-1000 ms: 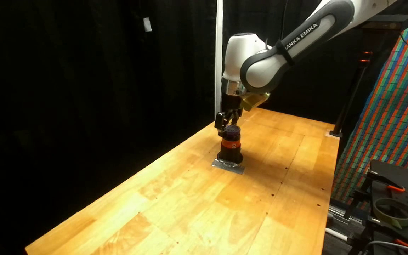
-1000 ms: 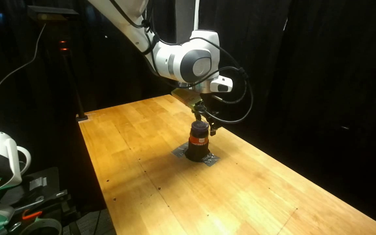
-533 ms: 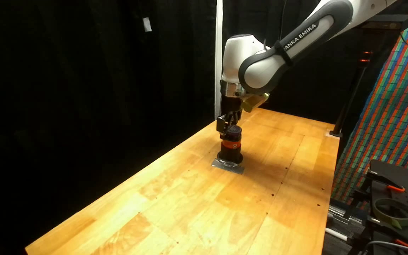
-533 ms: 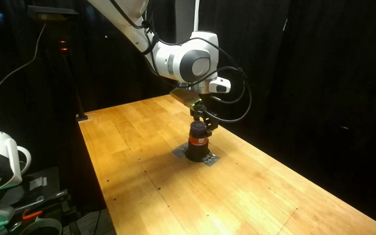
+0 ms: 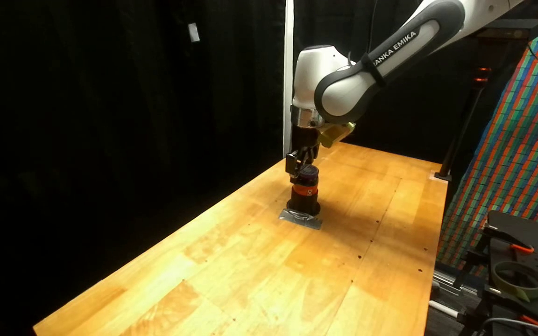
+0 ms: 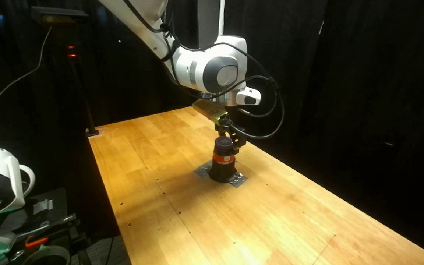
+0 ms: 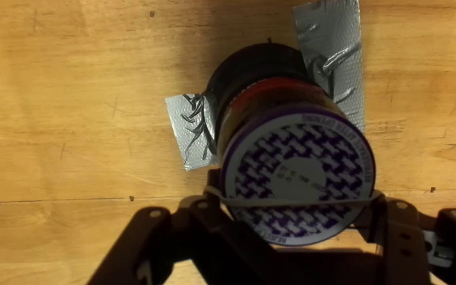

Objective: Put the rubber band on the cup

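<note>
The cup [image 5: 304, 191] is a dark upright cylinder with an orange middle band, and it also stands in an exterior view [image 6: 223, 159]. In the wrist view its round purple-and-white patterned top [image 7: 299, 174] faces up. My gripper [image 7: 296, 204] is closed, with its fingers at either side of the cup's top. A pale rubber band [image 7: 297, 202] is stretched between the fingers and crosses over the top, off its middle. Its second strand cannot be made out. The gripper also shows at the cup's top in both exterior views [image 5: 303, 171] [image 6: 228, 141]. Finger contact with the cup cannot be told.
Grey tape [image 6: 238, 180] holds the cup's base to the wooden table [image 5: 269, 270]. The table's long edge lies close behind the gripper. A black post [image 6: 83, 92] stands at a far corner. A cable [image 6: 281, 110] loops beside the wrist.
From one second to half a second ago, my gripper moved slightly down and across, bringing its fingers closer around the cup's top. Since then it has stayed almost still. The cup has not moved.
</note>
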